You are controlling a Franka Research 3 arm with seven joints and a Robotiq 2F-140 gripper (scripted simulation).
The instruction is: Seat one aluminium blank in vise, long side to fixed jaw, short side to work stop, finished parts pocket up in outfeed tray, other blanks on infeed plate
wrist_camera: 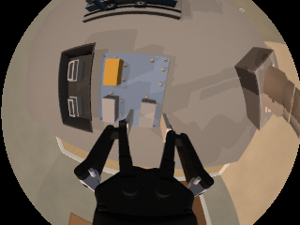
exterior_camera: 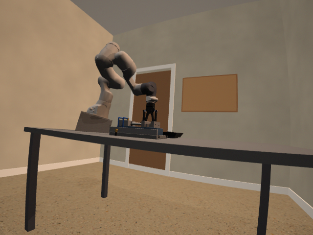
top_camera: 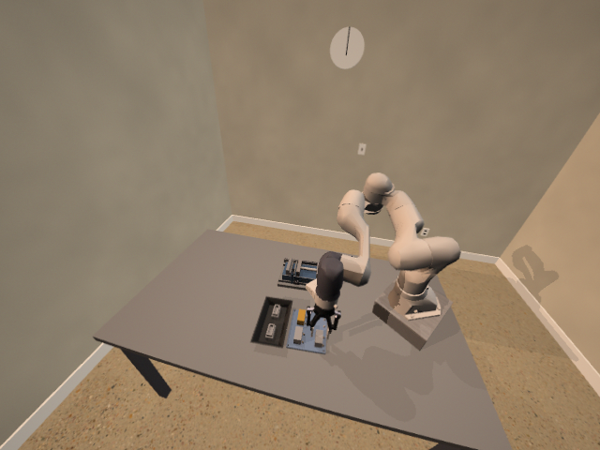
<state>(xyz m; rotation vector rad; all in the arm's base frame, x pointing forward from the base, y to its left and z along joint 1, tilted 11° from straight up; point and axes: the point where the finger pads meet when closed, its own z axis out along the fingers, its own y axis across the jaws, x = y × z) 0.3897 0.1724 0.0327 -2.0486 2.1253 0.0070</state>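
Observation:
My gripper (top_camera: 321,330) (exterior_camera: 149,121) (wrist_camera: 147,123) is open and empty, pointing down, with its fingertips over the right aluminium blank's end of the infeed plate (top_camera: 307,347) (wrist_camera: 140,72). This right aluminium blank (top_camera: 319,337) (wrist_camera: 148,112) and a left aluminium blank (top_camera: 297,336) (wrist_camera: 110,109) lie on the plate. A brass blank (top_camera: 301,316) (wrist_camera: 112,71) lies at its far left. Two finished parts, one (top_camera: 276,310) (wrist_camera: 73,70) behind the other (top_camera: 270,331) (wrist_camera: 72,107), lie pocket up in the outfeed tray (top_camera: 280,323) (wrist_camera: 85,90). The vise (top_camera: 289,278) (exterior_camera: 136,131) stands behind; its opening's contents are unclear.
Several small pins stick up from the infeed plate. The black tray stands close along the plate's left side. The robot's base block (top_camera: 399,322) (exterior_camera: 93,123) (wrist_camera: 252,80) stands to the right. The vise has blue hoses (exterior_camera: 122,122) on one end block.

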